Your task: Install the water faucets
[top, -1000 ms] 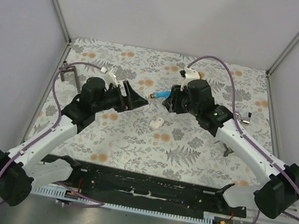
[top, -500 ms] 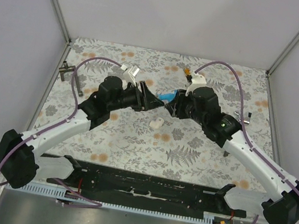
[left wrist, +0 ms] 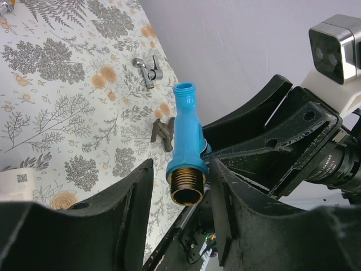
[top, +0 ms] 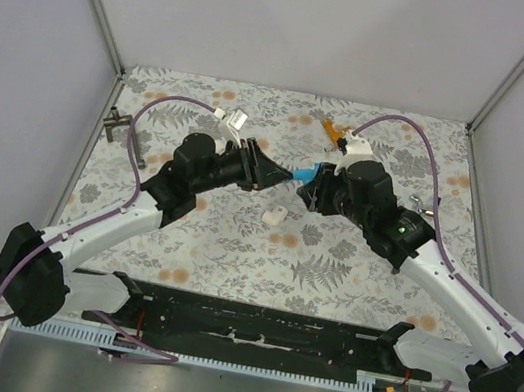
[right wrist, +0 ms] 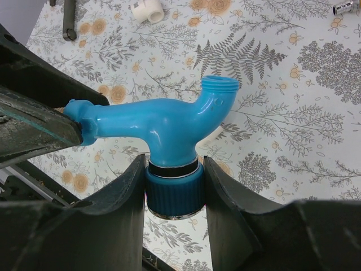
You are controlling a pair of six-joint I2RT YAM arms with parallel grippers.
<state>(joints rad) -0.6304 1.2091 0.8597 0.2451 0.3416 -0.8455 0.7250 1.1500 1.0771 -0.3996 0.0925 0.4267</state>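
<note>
The bright blue faucet [top: 306, 174] hangs above the middle of the table. My right gripper [right wrist: 174, 186] is shut on its dark blue ribbed knob [right wrist: 175, 192], and the bent spout [right wrist: 217, 93] points away from the camera. In the left wrist view the faucet's [left wrist: 186, 135] brass threaded end [left wrist: 187, 189] sits between the fingers of my left gripper [left wrist: 180, 169]. The right finger is nearly touching it and a gap shows on the left, so this gripper is open. Seen from above, both grippers meet nose to nose, left gripper [top: 276, 173] against right gripper [top: 312, 187]. An orange faucet [top: 331, 126] lies at the back.
A white stubby fitting [top: 277, 216] lies on the floral cloth just in front of the grippers. A dark bracket [top: 113, 121] sits at the left edge, and small metal pieces [top: 429, 207] lie on the right. A black rail [top: 259, 328] runs along the near edge.
My left arm has swung right until its jaws straddle the faucet's threaded end, and the jaws have narrowed. The right arm has shifted slightly, still holding the faucet.
</note>
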